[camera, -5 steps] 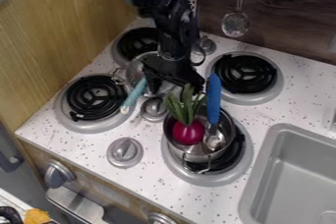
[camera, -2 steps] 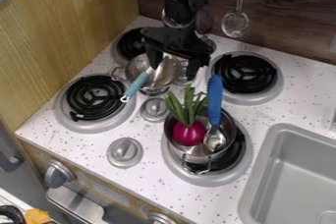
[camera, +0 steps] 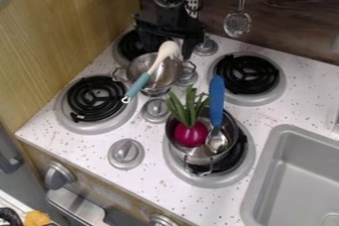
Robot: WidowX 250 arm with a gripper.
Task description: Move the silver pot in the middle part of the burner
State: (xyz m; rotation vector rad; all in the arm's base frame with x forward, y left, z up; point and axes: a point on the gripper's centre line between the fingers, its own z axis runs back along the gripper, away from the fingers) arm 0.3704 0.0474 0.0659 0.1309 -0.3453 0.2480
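Middle pot [camera: 169, 74] sits among the burners [camera: 99, 127], just on the camera side of our gripper [camera: 170, 50], jaws spread wide, so we'd judge backing up and away clears it.

A pot [camera: 171, 75] with a spoon [camera: 139, 84] across it sits amid the stove's burners, behind a second pot [camera: 187, 157] holding a vegetable [camera: 191, 135] and another spoon [camera: 216, 102] on the front-right burner [camera: 228, 181], left of the sink [camera: 255, 190].
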